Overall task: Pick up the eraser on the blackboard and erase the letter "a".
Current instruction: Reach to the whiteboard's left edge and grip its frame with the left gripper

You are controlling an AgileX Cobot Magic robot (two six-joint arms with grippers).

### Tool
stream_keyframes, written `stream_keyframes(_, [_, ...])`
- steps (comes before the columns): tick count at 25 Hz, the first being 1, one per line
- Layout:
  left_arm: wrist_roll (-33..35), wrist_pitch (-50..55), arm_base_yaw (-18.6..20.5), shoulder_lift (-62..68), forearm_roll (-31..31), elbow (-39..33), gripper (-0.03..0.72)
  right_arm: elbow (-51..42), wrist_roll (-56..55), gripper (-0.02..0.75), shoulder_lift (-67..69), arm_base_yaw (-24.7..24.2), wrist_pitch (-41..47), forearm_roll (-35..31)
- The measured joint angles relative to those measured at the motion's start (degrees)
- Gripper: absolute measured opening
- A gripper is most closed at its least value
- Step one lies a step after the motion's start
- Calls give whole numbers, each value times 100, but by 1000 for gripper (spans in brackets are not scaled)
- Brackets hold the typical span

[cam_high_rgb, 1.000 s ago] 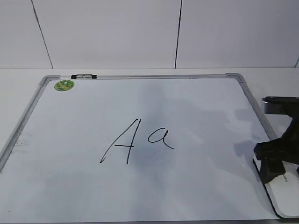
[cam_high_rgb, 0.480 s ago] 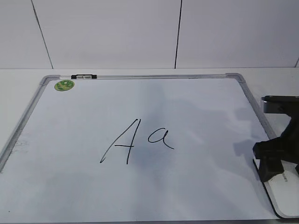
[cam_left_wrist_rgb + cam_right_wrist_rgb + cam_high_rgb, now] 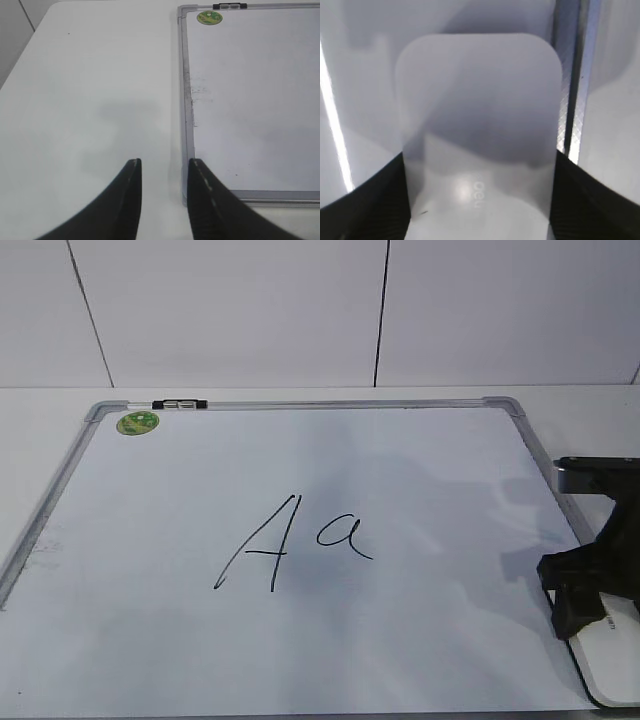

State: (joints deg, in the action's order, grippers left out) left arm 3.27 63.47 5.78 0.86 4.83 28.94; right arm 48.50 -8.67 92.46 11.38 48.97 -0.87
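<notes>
Right gripper (image 3: 480,200) is straddling the eraser (image 3: 480,115) with jaws wide, gripping nothing; closing off-centre risks nudging it off the blackboard (image 3: 300,480).

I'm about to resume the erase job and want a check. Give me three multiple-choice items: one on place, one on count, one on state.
1. Where is the eraser?
A. near right corner of the blackboard
B. beside the green sticker
C. on the letters

2. How many letters are on the board?
A. one
B. two
C. three

3. The letter "a" is:
A. half wiped
B. gone
C. intact

Answers:
1 A, the eraser lies at the right gripper, its fingers flanking it.
2 B, a capital "A" and the small one.
3 C, its strokes are whole.
</notes>
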Motion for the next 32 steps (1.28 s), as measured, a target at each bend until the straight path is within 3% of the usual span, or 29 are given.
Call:
stream_keyframes(16, [0, 0, 0, 0, 0, 0, 235, 35, 0, 534, 0, 0, 209, -89])
stream_keyframes(32, [0, 0, 0, 0, 0, 0, 235, 1270, -18, 533, -468, 93, 1475, 16])
